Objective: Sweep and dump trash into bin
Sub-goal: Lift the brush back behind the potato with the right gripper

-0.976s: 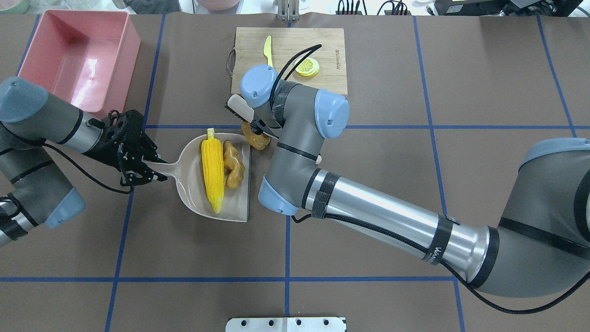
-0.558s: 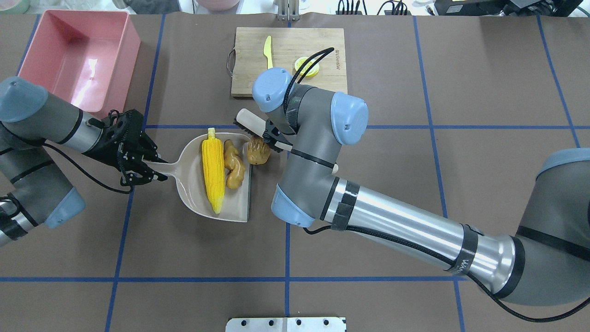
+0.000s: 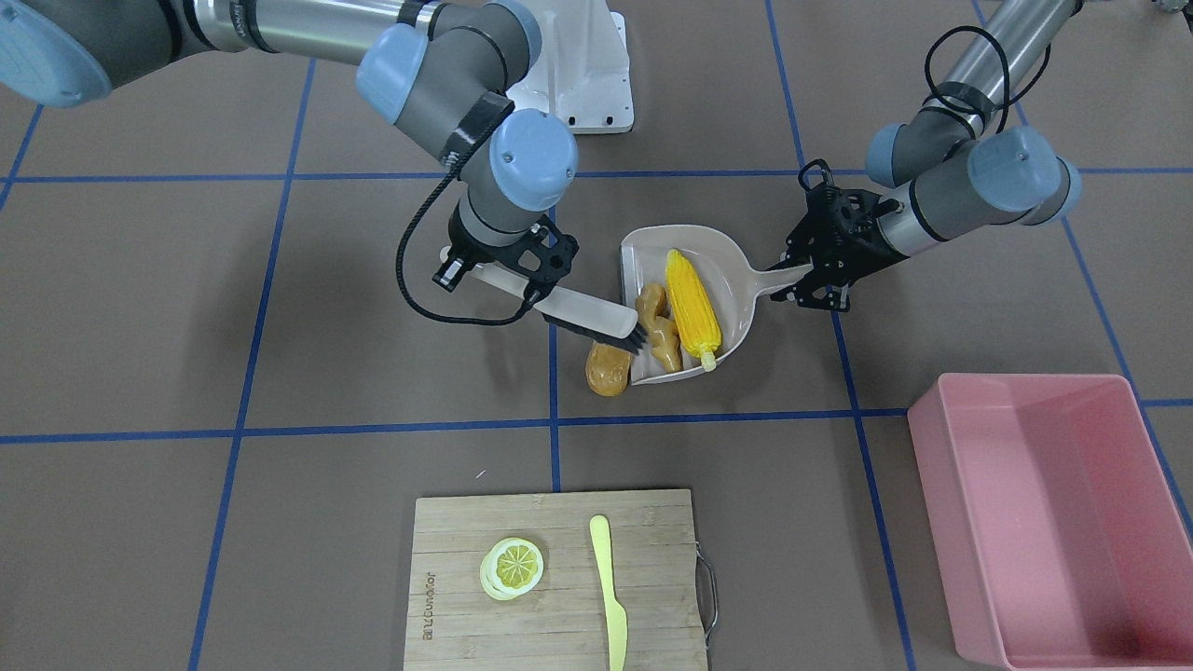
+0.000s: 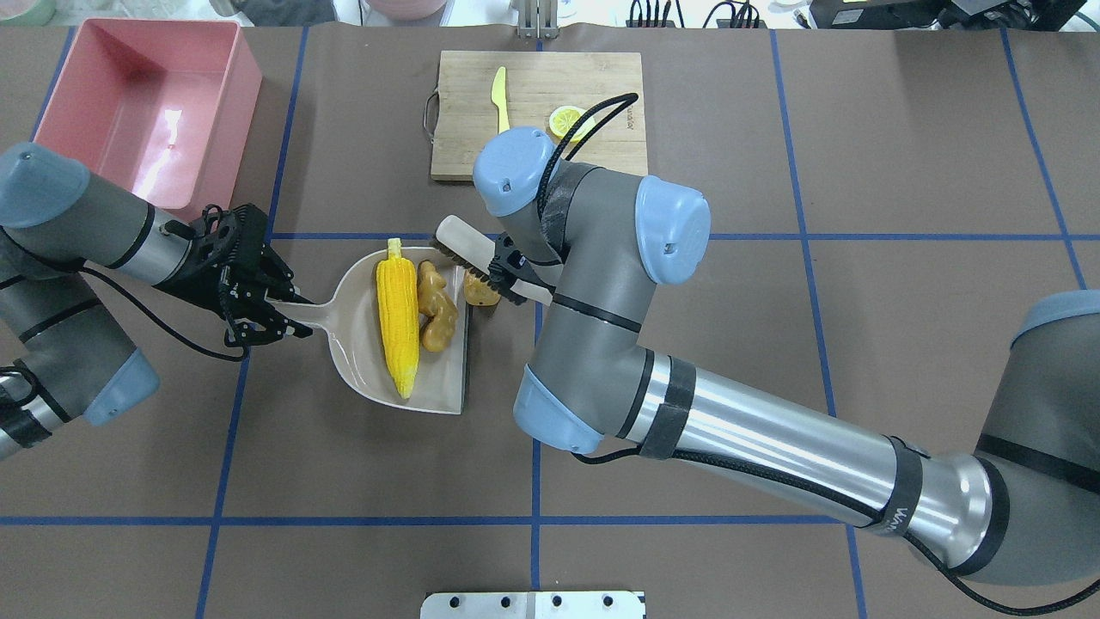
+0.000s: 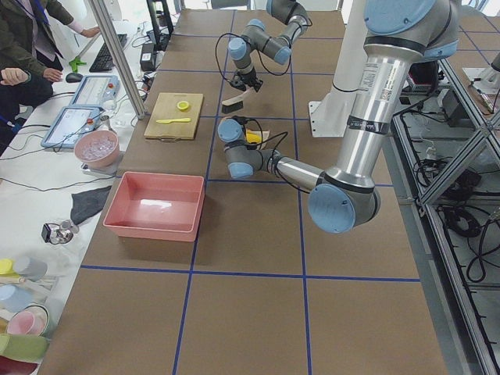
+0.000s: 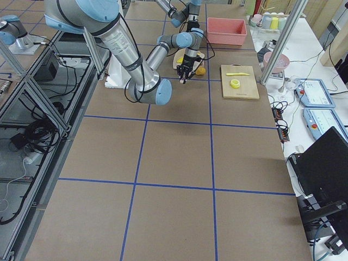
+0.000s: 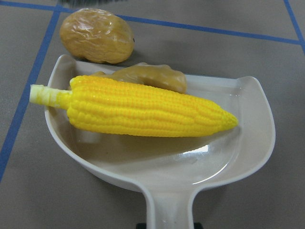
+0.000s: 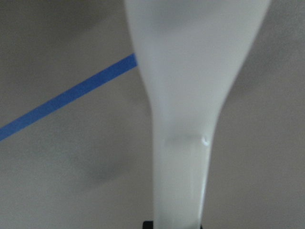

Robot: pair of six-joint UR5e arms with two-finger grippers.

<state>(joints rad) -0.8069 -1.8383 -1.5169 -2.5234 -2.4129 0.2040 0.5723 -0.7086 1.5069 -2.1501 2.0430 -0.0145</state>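
Brush (image 3: 582, 312) over potato (image 3: 608, 370) at the dustpan (image 3: 736, 263) lip.
Corn (image 3: 692, 300) and ginger (image 3: 657, 328) lie inside; left jaws clamp the dustpan handle, right jaws clamp the brush.

The left arm comes in low on the handle side of the dustpan (image 4: 354, 348), its forearm angled toward it and its wrist pointing mostly down. The left gripper (image 4: 279, 309) is clamped on the end of the dustpan's handle. The right arm reaches in from the dustpan's open-mouth side with its elbow bent and its wrist pointing down. The right gripper (image 3: 535, 282) is closed around the handle of a brush (image 3: 596, 320), just beside the dustpan's mouth.
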